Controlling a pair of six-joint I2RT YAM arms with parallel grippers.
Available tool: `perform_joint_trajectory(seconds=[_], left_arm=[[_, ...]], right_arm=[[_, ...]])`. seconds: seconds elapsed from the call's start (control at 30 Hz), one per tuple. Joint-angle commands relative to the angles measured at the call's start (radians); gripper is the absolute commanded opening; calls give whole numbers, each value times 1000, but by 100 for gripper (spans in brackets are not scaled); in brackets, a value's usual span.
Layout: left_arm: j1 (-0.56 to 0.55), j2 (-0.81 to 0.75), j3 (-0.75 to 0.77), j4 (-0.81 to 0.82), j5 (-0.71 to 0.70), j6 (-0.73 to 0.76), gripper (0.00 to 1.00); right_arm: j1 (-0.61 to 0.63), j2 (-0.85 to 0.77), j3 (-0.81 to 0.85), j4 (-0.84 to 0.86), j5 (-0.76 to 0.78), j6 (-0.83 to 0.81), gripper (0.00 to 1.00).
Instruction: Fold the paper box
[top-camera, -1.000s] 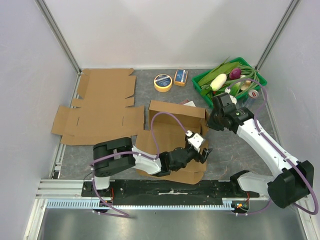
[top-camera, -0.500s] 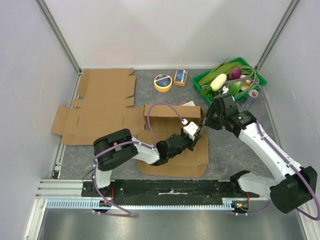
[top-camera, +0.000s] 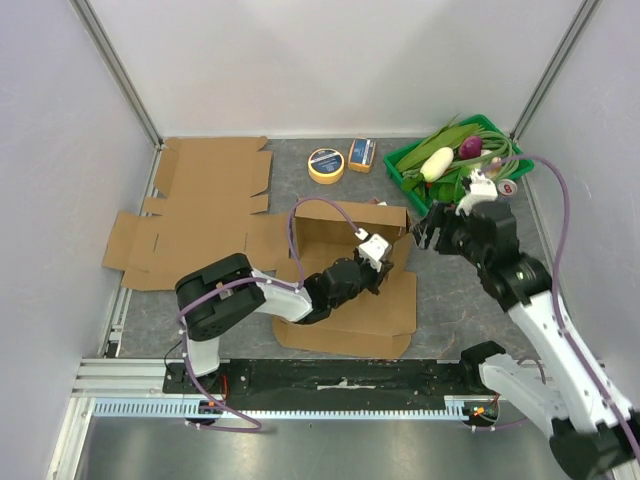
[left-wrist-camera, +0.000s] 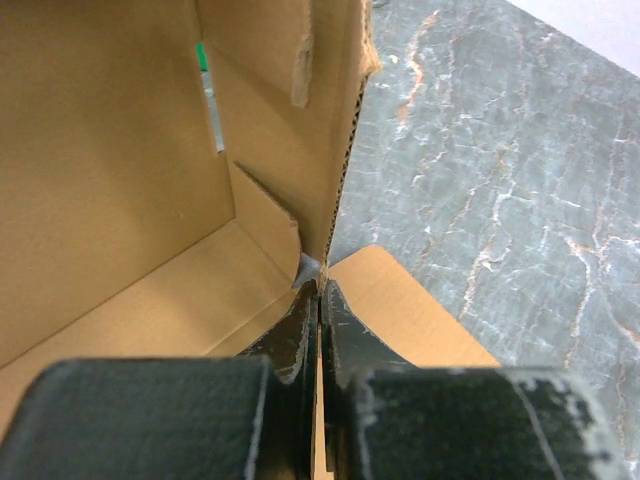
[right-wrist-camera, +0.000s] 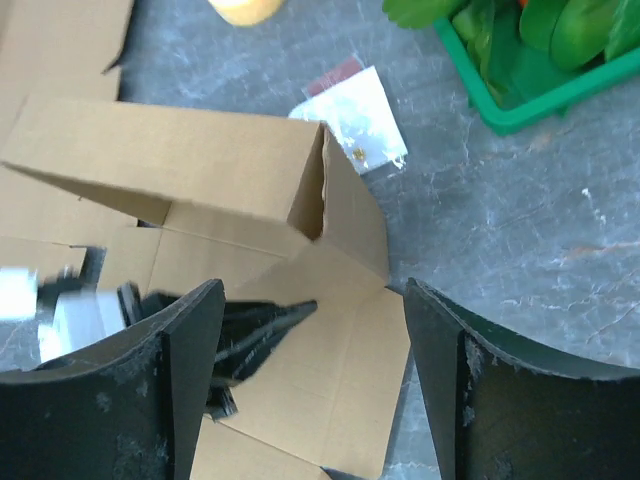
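While left end effector (left-wrist-camera: 319, 297) pinches paper box (left-wrist-camera: 120, 180) wall, right end effector (right-wrist-camera: 312, 305) spread wide

The paper box (top-camera: 350, 300) and the flat cardboard (top-camera: 200, 215) beside it are plain brown, and the table (left-wrist-camera: 520, 150) is dark grey, marbled with pale veins. The tray (top-camera: 523, 163) is bright green, holding green leaves (top-camera: 440, 140), 1 white vegetable (top-camera: 437, 163) and 1 purple vegetable (top-camera: 470, 147). The tape roll (top-camera: 325, 165) is yellow with a dark label.
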Motion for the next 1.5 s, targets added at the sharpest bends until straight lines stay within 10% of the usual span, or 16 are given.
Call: perform_joint_trajectory(seconds=[0.0,0.37,1.23,1.47], left_arm=[[46,-59,1,-65,46,-34,2],[147,-72,30,-171,174,17,2],[202,-73,84,-289,272,84,2],[201,-208,38,-389,235,29,46]], right_arm=[[-2,-213,-193,284,49,-106,80],[-2,-189,-673,1200,-191,-130,72],[-4,423,-603,1641,-402,-507,68],[-5,502,-555,1644,-373,-507,65]])
